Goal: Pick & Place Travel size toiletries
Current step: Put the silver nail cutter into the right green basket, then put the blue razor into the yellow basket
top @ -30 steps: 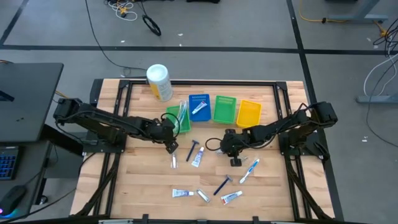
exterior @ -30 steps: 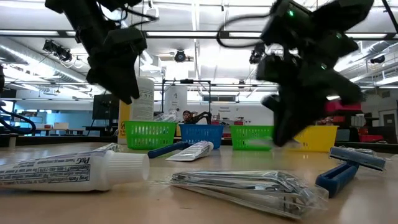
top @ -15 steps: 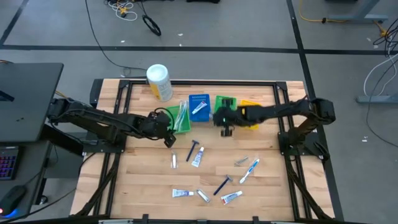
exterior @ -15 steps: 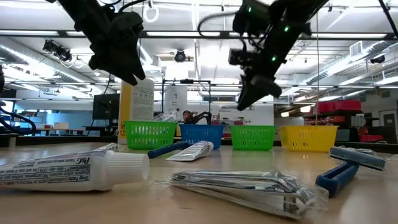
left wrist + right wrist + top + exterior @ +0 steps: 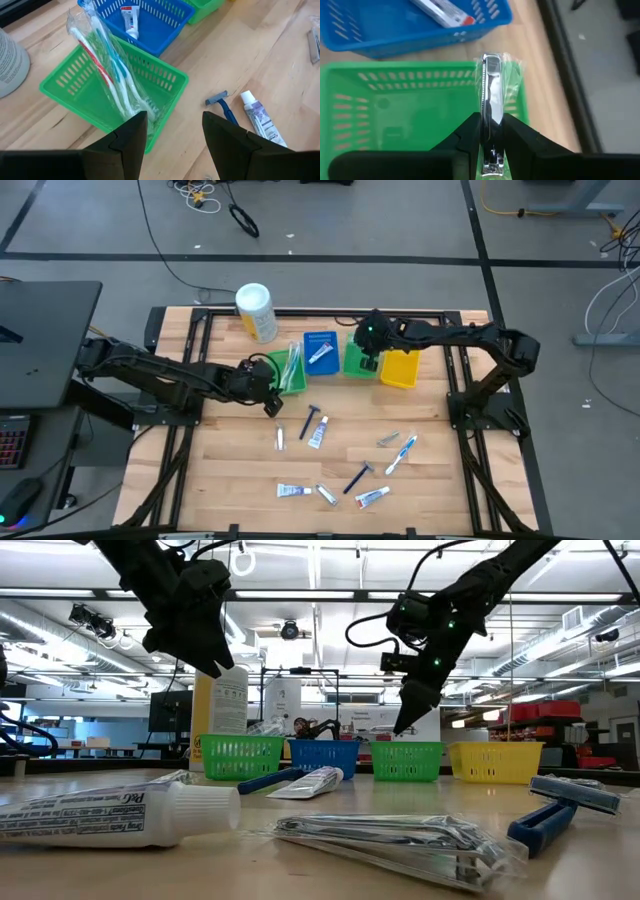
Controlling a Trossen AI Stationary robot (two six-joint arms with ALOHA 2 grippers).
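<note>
One silvery packet, seemingly a wrapped nail clipper, is pinched between the pressed-together fingers of the right gripper, which is held above the second green bin at about 1 o'clock from the table's middle. For the drop to be done well, the packet should be carried in over the bin's open floor before the fingers are parted, since in the wrist view it hangs near the rim on the side toward the table's edge and could be tipped outside. The blue bin, just beside at 9 o'clock of the green one, already holds a toothpaste tube, and the yellow bin sits close at 3 o'clock, so a sideways drift is to be avoided. The left gripper is held spread above the near corner of the first green bin, in which bagged toothbrushes are leaning. Several toiletries are left on the wooden table: a blue razor and a tube at the middle, another toothbrush at 4 o'clock, more tubes toward 6 o'clock. A white canister stands at 11 o'clock, well clear of the drop.
</note>
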